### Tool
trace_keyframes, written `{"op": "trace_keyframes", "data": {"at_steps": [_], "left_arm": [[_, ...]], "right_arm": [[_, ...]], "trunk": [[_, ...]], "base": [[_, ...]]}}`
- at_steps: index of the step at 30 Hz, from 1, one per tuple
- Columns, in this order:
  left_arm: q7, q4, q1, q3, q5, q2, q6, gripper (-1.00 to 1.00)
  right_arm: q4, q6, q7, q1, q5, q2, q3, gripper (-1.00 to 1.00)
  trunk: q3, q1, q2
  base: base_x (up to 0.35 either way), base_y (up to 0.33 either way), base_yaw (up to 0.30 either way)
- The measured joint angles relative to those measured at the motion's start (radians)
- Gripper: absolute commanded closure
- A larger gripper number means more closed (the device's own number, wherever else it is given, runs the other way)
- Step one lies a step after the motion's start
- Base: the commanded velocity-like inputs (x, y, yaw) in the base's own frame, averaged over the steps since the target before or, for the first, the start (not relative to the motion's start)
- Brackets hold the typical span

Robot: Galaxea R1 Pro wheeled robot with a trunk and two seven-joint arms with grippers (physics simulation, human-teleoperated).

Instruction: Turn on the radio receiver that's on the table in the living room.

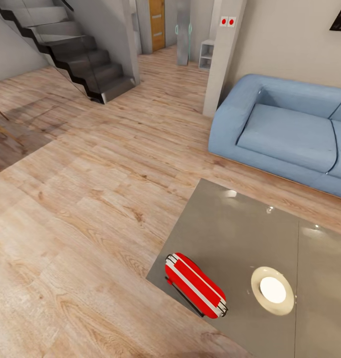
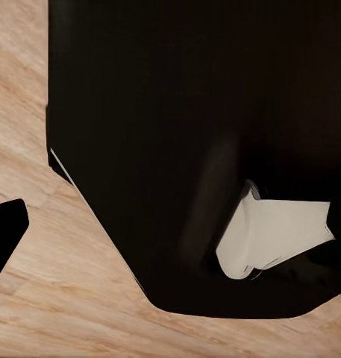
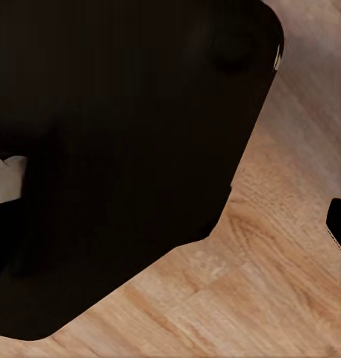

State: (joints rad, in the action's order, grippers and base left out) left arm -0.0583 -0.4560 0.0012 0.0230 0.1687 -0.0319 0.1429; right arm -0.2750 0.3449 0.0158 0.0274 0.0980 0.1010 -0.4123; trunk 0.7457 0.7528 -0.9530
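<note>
Red rounded white-striped radio (image 1: 195,285), glossy grey table (image 1: 230,233), plank floor (image 1: 81,209), claw states untellable.

Red radio (image 1: 195,285) on glossy table (image 1: 230,233), blue sofa (image 1: 285,129) behind, staircase (image 1: 71,49)

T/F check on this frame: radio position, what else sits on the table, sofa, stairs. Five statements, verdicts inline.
1. The red radio lies on the grey table near its corner. True.
2. A round white dish sits on the table beside the radio. True.
3. The sofa is dark green. False: it is pale blue.
4. The radio is on the wood floor. False: it rests on the tabletop.
5. A dark staircase stands at the far left of the head view. True.
</note>
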Motion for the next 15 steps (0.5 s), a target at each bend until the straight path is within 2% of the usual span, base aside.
{"op": "trace_keyframes", "data": {"at_steps": [11, 15], "left_arm": [[-0.002, -0.010, 0.000, -0.003, 0.000, 0.005, 0.001, -1.00], [-0.002, -0.010, 0.000, -0.003, -0.001, 0.005, 0.001, -1.00]], "right_arm": [[-0.039, 0.000, 0.001, 0.000, 0.006, 0.005, 0.001, -1.00], [-0.125, -0.004, 0.000, -0.004, 0.004, 0.031, 0.001, -1.00]], "trunk": [[0.000, 0.000, 0.000], [0.000, 0.000, 0.000]], "base": [[0.000, 0.000, 0.000], [0.000, 0.000, 0.000]]}}
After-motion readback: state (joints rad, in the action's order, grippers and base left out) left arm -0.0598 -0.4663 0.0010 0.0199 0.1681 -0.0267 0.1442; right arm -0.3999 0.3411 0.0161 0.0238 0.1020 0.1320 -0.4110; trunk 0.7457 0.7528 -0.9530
